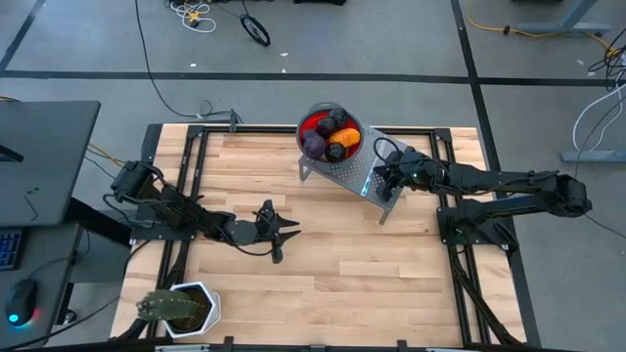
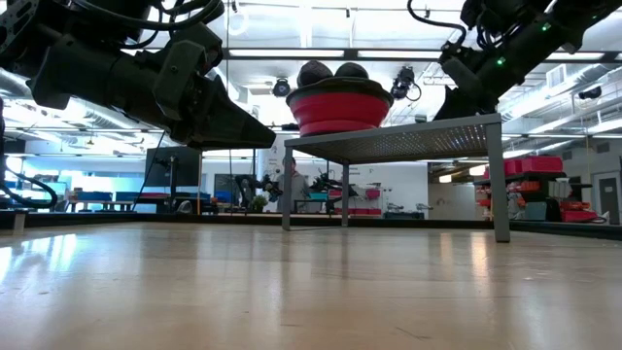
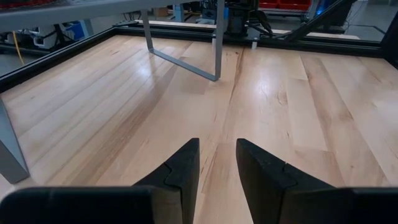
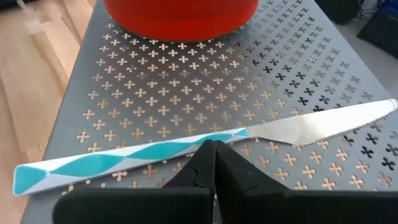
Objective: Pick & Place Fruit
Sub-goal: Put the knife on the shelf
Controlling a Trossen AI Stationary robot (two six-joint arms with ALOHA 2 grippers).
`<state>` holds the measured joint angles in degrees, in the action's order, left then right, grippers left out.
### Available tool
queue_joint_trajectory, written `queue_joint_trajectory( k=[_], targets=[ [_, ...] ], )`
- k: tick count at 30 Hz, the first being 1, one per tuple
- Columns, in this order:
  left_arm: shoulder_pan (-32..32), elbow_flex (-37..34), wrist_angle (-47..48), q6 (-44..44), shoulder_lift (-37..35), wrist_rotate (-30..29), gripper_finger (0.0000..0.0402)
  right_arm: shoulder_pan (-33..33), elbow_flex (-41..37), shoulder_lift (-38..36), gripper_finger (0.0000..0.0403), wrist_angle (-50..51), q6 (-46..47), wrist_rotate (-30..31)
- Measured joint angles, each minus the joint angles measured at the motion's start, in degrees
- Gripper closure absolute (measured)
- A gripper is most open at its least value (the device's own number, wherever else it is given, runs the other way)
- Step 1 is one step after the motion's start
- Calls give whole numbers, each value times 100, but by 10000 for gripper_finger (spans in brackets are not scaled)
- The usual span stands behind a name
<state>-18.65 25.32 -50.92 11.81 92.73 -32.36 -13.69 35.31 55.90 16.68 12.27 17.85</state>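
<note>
From above, the fruit (image 1: 329,135) sits piled in a red bowl (image 1: 306,124) on a perforated metal stand (image 1: 352,172) at the far side of the desk (image 1: 333,264). I count dark purple and orange pieces. My right hand (image 1: 383,179) hangs over the stand's near corner, and my left hand (image 1: 286,233) waits low over the bare wood, well apart from the bowl. A potted plant (image 1: 178,309) stands at the near edge.

From desk height, the bowl (image 2: 336,110) rides high on the stand (image 2: 408,143), two dark fruits (image 2: 332,73) showing above its rim.

Past my left wrist, my left hand (image 3: 216,163) holds nothing, its fingers (image 3: 184,167) parted by a narrow gap.

Past my right wrist, my right hand (image 4: 214,163) is clenched tight and empty, just above a silver-and-teal knife (image 4: 205,146) lying flat beside the bowl (image 4: 180,17).

I judge the fruits light, hard and smooth, apt to roll. I would take one from above across its widest part, the topmost first.
</note>
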Motion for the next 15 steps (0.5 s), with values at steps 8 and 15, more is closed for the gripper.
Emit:
queue_joint_trajectory(
  k=[8, 15],
  targets=[
    [0, 0, -3, 0, 0, 0, 288, 2, 0, 108, 398, -34, 190, 9],
    [0, 0, -11, 0, 0, 2, 288, 76, 2, 245, 398, -191, 162, 81]
  ],
)
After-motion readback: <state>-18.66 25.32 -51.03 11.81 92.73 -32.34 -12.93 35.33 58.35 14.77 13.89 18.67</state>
